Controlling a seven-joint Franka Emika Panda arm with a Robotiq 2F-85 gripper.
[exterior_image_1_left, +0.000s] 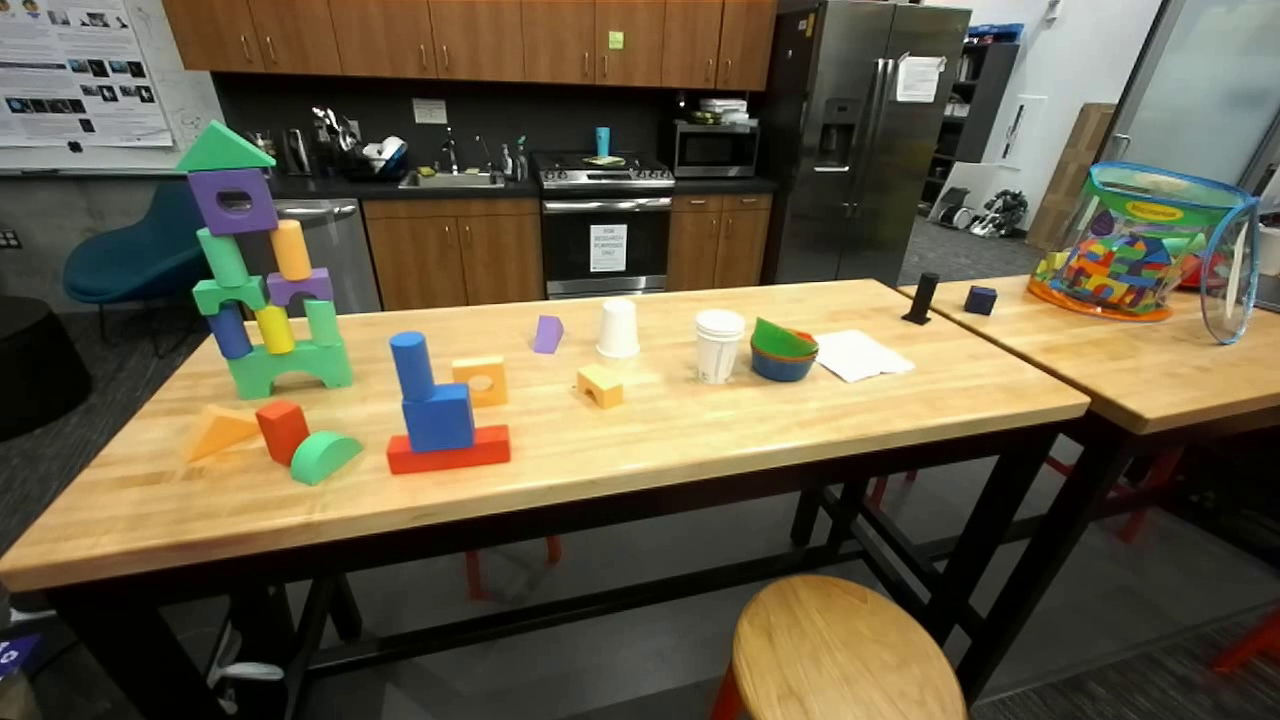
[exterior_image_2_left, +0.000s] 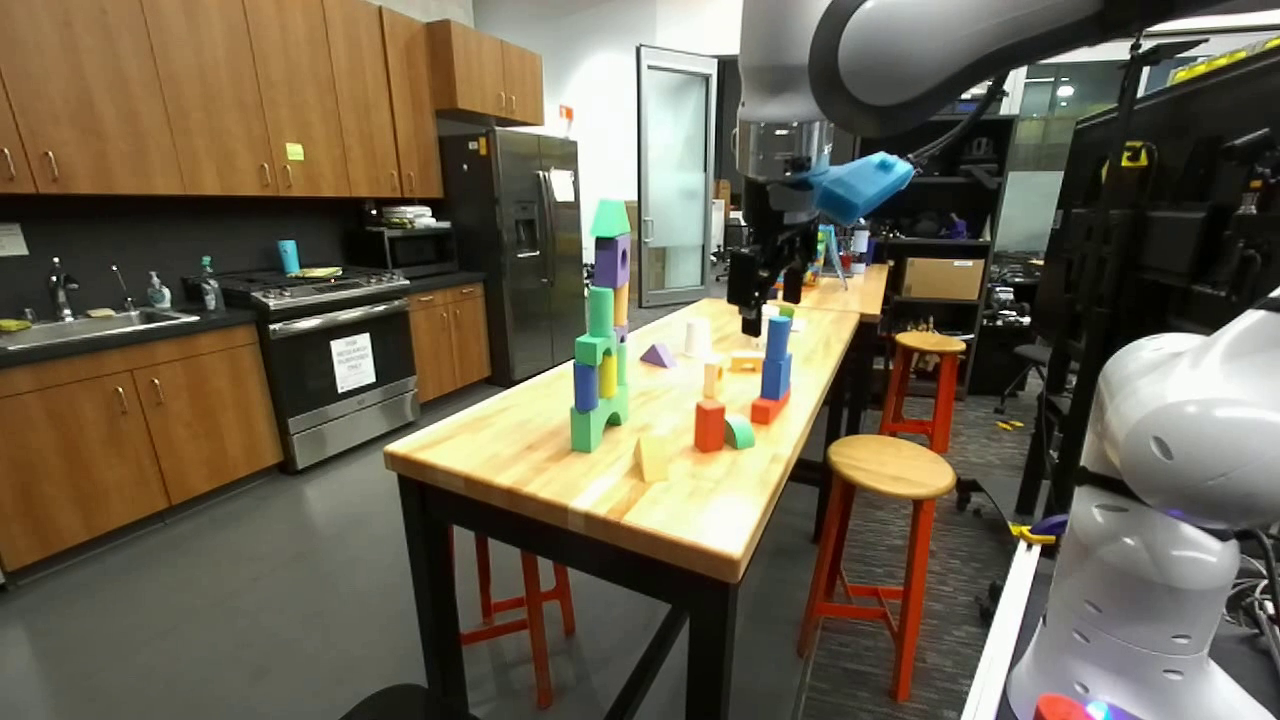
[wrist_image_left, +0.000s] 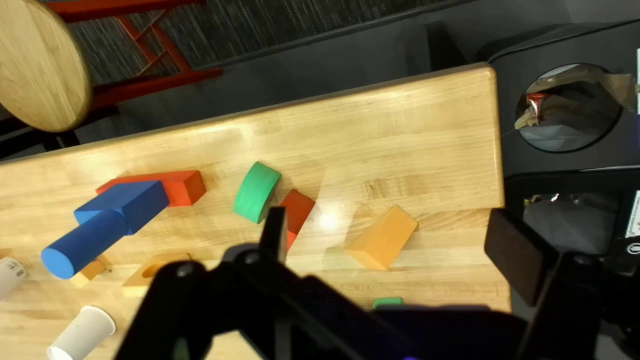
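My gripper (wrist_image_left: 392, 232) is open high above the wooden table, holding nothing; its fingers are widely parted. Far below the gap lies an orange wedge (wrist_image_left: 385, 239), apart from both fingers. The left finger partly covers a red block (wrist_image_left: 298, 210), beside which a green half-round (wrist_image_left: 256, 192) lies. In an exterior view the gripper (exterior_image_2_left: 772, 308) hangs over the table, while the arm is out of sight in an exterior view with the tall block tower (exterior_image_1_left: 232, 200). A blue cylinder (exterior_image_1_left: 412, 367) stands on a blue block (exterior_image_1_left: 438, 418) on a red plank (exterior_image_1_left: 449, 450).
A green triangle (exterior_image_1_left: 226, 148) tops the tower. Farther along stand an upturned white cup (exterior_image_1_left: 618, 328), stacked cups (exterior_image_1_left: 718, 350), bowls (exterior_image_1_left: 782, 366) and a paper sheet (exterior_image_1_left: 862, 356). A stool (exterior_image_2_left: 890, 467) stands beside the table. A mesh bin (exterior_image_1_left: 1130, 250) holds several blocks.
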